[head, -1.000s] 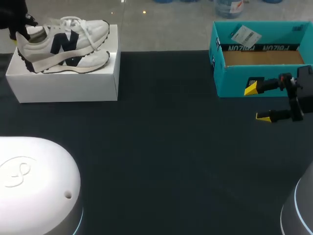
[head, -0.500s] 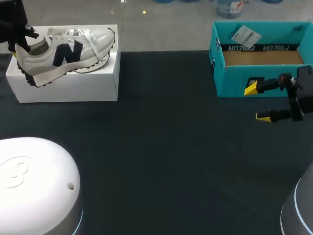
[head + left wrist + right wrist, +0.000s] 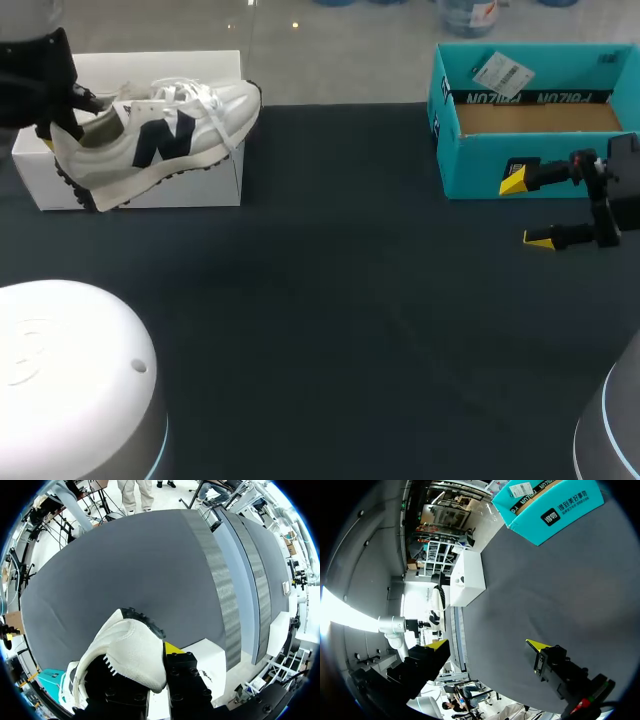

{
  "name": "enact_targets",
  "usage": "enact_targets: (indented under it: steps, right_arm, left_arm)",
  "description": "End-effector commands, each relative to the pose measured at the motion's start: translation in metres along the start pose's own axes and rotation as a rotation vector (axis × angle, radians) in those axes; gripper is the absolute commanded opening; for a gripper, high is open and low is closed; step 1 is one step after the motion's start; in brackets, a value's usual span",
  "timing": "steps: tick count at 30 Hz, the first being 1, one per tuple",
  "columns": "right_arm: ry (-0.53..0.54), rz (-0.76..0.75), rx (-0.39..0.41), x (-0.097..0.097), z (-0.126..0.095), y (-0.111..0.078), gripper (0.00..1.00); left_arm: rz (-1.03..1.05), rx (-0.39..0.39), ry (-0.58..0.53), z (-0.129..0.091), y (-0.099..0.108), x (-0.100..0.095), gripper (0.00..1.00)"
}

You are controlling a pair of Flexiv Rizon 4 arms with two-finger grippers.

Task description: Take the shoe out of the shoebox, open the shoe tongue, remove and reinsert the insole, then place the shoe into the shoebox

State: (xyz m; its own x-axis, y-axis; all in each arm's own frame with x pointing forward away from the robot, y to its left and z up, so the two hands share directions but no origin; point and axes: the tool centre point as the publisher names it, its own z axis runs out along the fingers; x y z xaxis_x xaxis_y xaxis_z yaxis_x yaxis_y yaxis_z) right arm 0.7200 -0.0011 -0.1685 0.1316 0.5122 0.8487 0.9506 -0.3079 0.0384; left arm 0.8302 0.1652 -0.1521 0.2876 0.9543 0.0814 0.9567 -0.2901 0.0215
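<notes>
Dark bench (image 3: 350, 300) here is carrying a white box (image 3: 180, 192) back left and an open teal shoebox (image 3: 480, 165) back right. The left pincer (image 3: 62, 125) is clamping the heel of the white shoe (image 3: 160, 135), holding it tilted across the white box's front edge. Can't tell if it's touching the box. The left wrist cam is showing what the head cam isn't: one finger is sitting inside the heel collar and the yellow-tipped one outside. The right pincer (image 3: 527, 208) is hanging wide open with nothing in it, just in front of the teal shoebox.
</notes>
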Motion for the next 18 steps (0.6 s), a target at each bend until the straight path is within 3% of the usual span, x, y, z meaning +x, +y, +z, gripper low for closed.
enact_targets:
  steps: [1,10,18]
  right_arm:
    - [-0.004,0.002,-0.002,0.0,0.0,-0.001,1.0]
    - [-0.004,0.002,-0.002,0.0,0.0,-0.001,1.0]
    - [-0.004,0.002,-0.002,0.0,0.0,-0.001,1.0]
  left_arm:
    - [0.008,-0.117,0.013,0.0,-0.017,-0.022,0.0]
    - [0.027,-0.125,0.05,0.009,-0.044,-0.073,0.0]
    - [0.051,-0.126,0.031,0.017,-0.056,-0.112,0.0]
